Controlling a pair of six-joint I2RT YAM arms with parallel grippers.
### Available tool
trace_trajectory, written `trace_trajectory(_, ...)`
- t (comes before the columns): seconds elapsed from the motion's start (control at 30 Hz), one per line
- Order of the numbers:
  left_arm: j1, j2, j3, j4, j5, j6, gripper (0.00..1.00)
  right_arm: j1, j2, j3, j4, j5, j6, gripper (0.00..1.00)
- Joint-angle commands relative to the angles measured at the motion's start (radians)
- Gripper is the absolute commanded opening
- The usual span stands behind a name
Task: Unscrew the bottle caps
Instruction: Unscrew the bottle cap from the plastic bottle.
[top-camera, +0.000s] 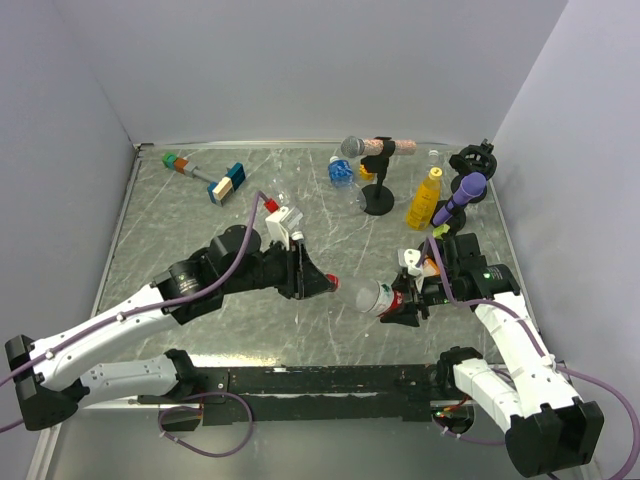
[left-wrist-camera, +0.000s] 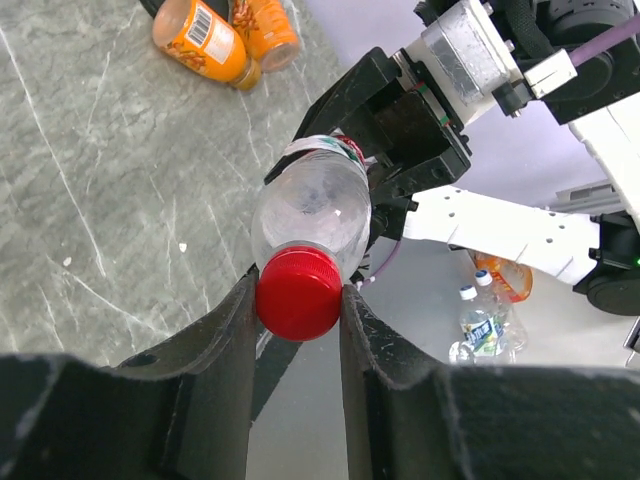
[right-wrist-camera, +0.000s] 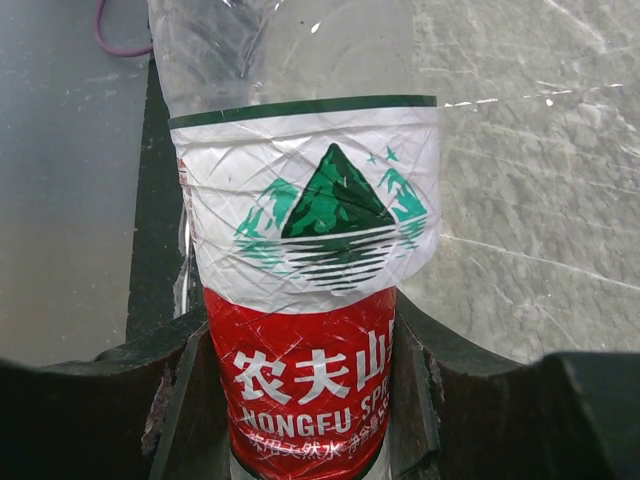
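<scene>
Bottle (left-wrist-camera: 310, 205), clear, likely empty, light and easily crushed, hangs sideways above the table (top-camera: 180, 220) toward five o'clock, right gripper (right-wrist-camera: 305, 420) clamping its slick labelled body, left gripper (left-wrist-camera: 298, 300) pinching the ribbed red cap (left-wrist-camera: 298, 285), the best twisting hold.

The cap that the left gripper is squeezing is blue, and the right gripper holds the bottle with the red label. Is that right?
Not quite. The cap is red, not blue, as the left wrist view shows. The rest is right: the left gripper squeezes it, and the right gripper holds the bottle with the red label.
</scene>
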Motion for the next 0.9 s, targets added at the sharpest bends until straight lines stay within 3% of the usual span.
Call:
trace_trajectory(0.0, 0.001, -0.018, 0.06, -0.015, -0.052, -0.051, 0.21, -0.005, -0.004, -0.009, 0.034, 0.015, -0.018, 0.35)
trace_trajectory(0.1, -0.001, -0.04, 0.059, -0.017, -0.068, -0.038, 0.43, -0.006, -0.001, -0.009, 0.032, 0.014, -0.018, 0.35)
trace_trajectory(0.2, 0.001, -0.086, 0.039, 0.003, -0.068, -0.015, 0.82, -0.005, -0.001, -0.008, 0.028, 0.011, -0.024, 0.35)
trace_trajectory(0.27, 0.001, -0.119, 0.019, 0.018, -0.062, 0.027, 0.99, -0.005, -0.001, -0.008, 0.028, 0.009, -0.025, 0.35)
trace_trajectory(0.37, 0.001, -0.199, -0.031, 0.06, -0.051, 0.163, 0.97, -0.005, -0.003, -0.008, 0.026, 0.008, -0.028, 0.35)
trace_trajectory(0.57, 0.001, -0.383, -0.254, 0.214, 0.144, 0.7, 0.97, -0.005, -0.004, -0.009, 0.009, -0.003, -0.057, 0.36)
trace_trajectory(0.67, 0.001, -0.405, -0.295, 0.285, 0.205, 0.914, 0.97, -0.005, -0.013, -0.012, 0.0, -0.011, -0.073, 0.36)
trace_trajectory(0.87, 0.002, -0.232, -0.19, 0.249, 0.271, 1.026, 0.99, -0.005, -0.016, -0.017, 0.0, -0.012, -0.08, 0.36)
